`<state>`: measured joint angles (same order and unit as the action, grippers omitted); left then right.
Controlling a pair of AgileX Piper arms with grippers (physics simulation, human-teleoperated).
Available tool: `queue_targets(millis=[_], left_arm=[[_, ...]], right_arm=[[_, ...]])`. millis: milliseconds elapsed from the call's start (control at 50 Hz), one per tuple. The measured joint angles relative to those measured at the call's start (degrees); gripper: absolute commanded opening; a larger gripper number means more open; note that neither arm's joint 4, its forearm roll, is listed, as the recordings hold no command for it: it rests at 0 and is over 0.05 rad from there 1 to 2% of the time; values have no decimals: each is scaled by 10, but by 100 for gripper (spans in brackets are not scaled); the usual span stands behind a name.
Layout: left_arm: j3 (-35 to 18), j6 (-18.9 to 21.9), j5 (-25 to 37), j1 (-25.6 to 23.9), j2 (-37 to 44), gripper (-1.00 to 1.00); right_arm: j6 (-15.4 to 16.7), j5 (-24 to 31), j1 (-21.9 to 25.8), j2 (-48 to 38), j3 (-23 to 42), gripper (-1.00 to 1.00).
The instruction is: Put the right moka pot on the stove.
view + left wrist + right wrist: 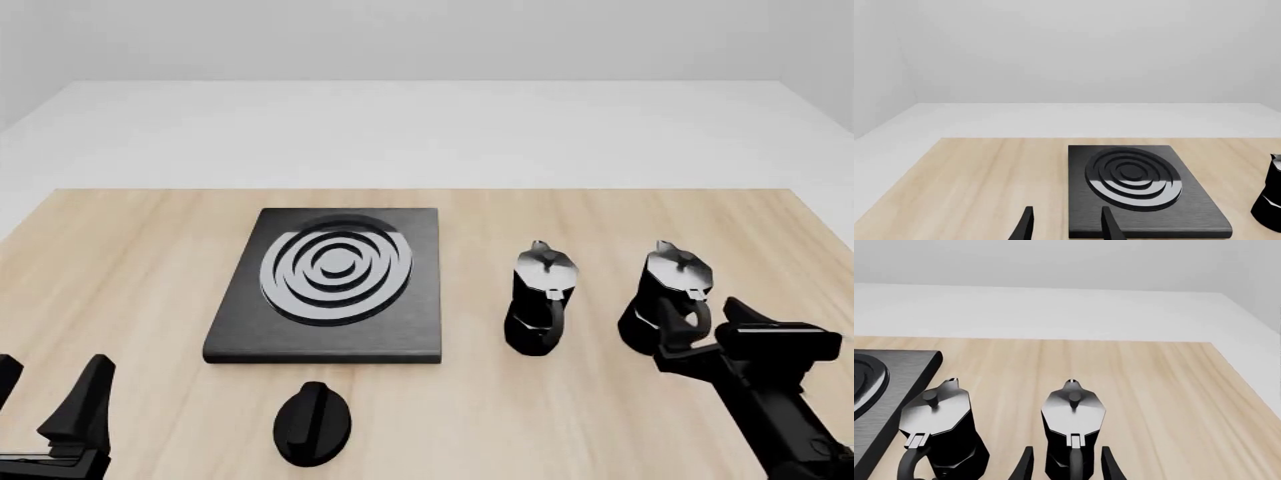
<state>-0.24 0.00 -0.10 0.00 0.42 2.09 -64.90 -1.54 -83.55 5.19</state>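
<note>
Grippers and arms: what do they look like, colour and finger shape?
Both all matte black, no markings or cables visible. Left gripper has two tapered, wedge-shaped fingers. Right gripper shows the same slim pointed fingers; its arm is blocky and angular.

1. The desk (134, 260) looks like pale wood, matt, with fine straight grain;
2. the stove (414, 320) is a brushed black slab with satin silver-grey rings;
3. the right moka pot (663, 300) has a glossy black body and a polished metallic lid;
4. the knob (314, 425) is smooth, semi-gloss black.
</note>
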Motion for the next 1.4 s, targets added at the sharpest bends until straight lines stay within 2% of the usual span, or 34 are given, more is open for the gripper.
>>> queue_targets(millis=[480,500,860,980,1400], left_arm=[[0,0,0,0,0,100],[0,0,0,0,0,100],[0,0,0,0,0,100],[0,0,0,0,0,100],[0,0,0,0,0,100]], right_arm=[[6,-42,-11,-99,29,100],[6,-43,-12,-101,30,-100],[3,-50,-11,-111,38,-100],[6,-36,-7,-82,27,-100],[6,235,18,260,41,-100]])
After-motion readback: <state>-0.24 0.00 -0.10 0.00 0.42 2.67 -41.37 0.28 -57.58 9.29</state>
